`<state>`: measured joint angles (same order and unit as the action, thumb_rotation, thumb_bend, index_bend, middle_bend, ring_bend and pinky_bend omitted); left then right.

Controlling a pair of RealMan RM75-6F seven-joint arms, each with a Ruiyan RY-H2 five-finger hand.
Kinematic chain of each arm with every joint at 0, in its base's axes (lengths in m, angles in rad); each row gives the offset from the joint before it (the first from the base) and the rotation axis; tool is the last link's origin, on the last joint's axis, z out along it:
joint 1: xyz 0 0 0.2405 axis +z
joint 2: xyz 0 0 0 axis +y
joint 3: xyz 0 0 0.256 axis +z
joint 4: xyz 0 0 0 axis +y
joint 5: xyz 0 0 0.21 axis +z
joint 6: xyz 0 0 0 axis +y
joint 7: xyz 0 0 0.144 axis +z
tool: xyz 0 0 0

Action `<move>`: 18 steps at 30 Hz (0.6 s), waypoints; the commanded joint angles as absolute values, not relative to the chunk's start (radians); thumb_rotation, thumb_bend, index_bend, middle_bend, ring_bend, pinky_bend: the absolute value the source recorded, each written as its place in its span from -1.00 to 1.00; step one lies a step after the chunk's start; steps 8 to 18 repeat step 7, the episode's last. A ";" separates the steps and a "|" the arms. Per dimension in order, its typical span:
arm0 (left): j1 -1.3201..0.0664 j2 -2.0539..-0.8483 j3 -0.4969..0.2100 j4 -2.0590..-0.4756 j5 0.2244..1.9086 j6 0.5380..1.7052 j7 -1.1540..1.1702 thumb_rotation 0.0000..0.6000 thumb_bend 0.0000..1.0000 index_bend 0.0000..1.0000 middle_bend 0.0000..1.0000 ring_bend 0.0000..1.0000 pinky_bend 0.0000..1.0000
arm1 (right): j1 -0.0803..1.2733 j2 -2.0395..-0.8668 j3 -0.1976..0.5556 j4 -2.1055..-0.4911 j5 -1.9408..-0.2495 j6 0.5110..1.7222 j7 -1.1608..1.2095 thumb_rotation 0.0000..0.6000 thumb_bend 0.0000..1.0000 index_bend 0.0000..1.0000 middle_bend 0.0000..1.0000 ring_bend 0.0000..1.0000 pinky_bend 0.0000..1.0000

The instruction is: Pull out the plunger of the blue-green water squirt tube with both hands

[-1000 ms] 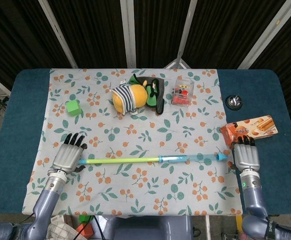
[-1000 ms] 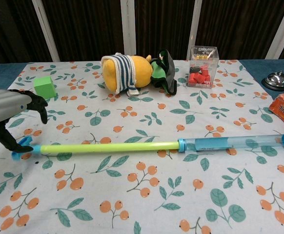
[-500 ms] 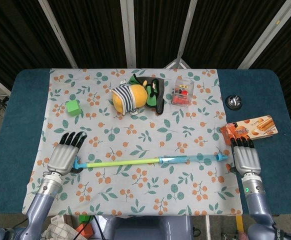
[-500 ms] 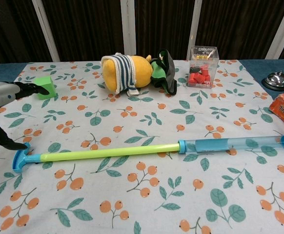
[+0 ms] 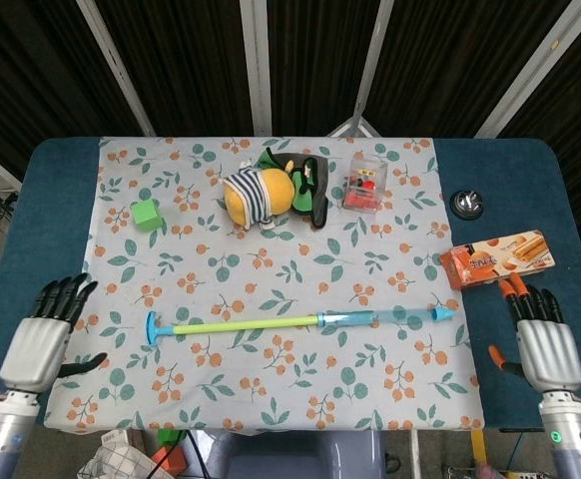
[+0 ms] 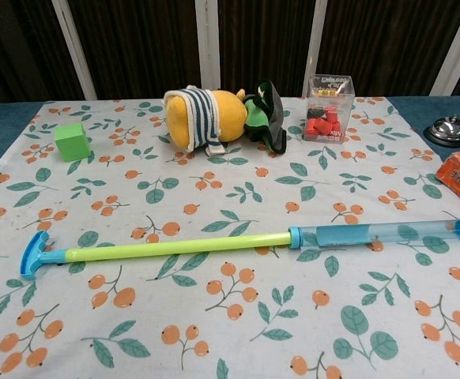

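Plunger drawn fully out, the blue-green squirt tube lies across the floral tablecloth, with the left hand and right hand spread, holding nothing, well apart from its ends.

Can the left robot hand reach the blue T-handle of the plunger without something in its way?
Probably yes. The left robot hand is open, and only bare floral cloth lies between it and the T-handle.
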<state>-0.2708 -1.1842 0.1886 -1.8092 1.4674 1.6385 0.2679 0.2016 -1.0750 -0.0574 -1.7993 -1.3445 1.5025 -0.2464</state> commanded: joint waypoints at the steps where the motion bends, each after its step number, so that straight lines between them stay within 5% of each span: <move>1: -0.172 -1.148 0.232 -1.673 1.548 1.747 0.171 1.00 -0.86 -0.96 -1.00 -1.00 -1.00 | 0.099 -1.062 -0.120 -1.676 -1.484 1.636 -0.145 1.00 -0.38 -1.00 -1.00 -1.00 -1.00; 18: -0.125 -1.136 0.210 -1.607 1.543 1.780 0.078 1.00 -0.86 -1.00 -1.00 -1.00 -1.00 | 0.066 -1.076 -0.102 -1.620 -1.505 1.677 -0.075 1.00 -0.38 -1.00 -1.00 -1.00 -1.00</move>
